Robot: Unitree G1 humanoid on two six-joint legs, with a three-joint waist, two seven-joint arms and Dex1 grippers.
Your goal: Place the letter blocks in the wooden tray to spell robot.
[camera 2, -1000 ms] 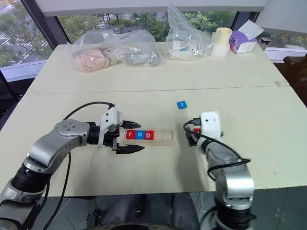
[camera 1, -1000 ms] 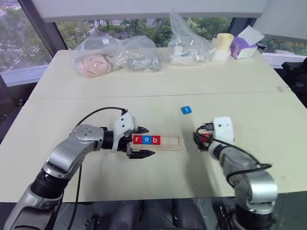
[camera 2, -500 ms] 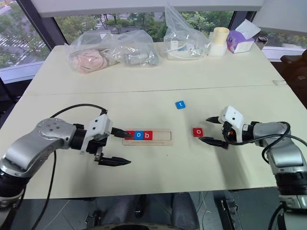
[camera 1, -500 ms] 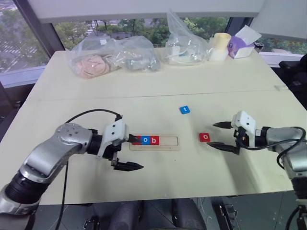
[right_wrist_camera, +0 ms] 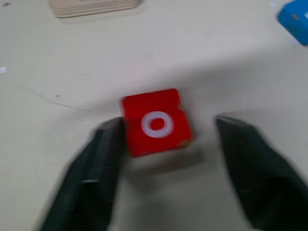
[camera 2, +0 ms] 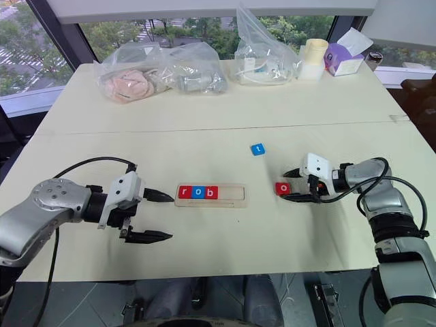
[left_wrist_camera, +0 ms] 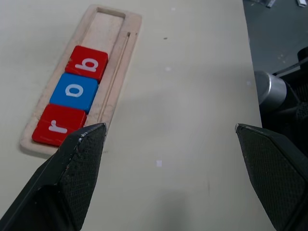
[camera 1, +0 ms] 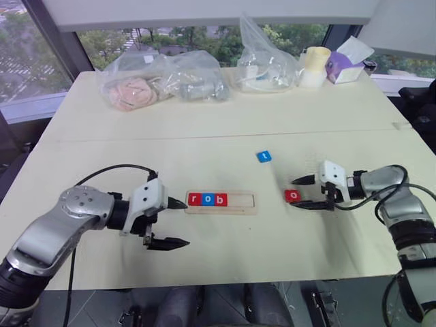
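Note:
The wooden tray (camera 1: 240, 201) lies at the table's middle with a red r (camera 1: 195, 199), a blue o (camera 1: 207, 199) and a red b (camera 1: 220, 199) filling its left end; the right end of the slot is bare. My left gripper (camera 1: 176, 222) hovers open just left of the tray, holding nothing. A red o block (camera 1: 291, 195) lies flat on the table right of the tray. My right gripper (camera 1: 301, 193) is low at it, open, one finger on each side; one finger (right_wrist_camera: 103, 154) is against the block's edge, the other stands off. A blue t block (camera 1: 263, 157) lies farther back.
Clear plastic bags (camera 1: 163, 80) with soft things, another bag (camera 1: 269, 61), a pale cup (camera 1: 315, 66) and a purple box (camera 1: 347, 63) line the table's far edge. A black cable loops off my left wrist.
My left gripper has drawn back leftward off the tray's end, still open. My right wrist has turned and lowered, and its fingers have come in around the red o block with a narrower gap.

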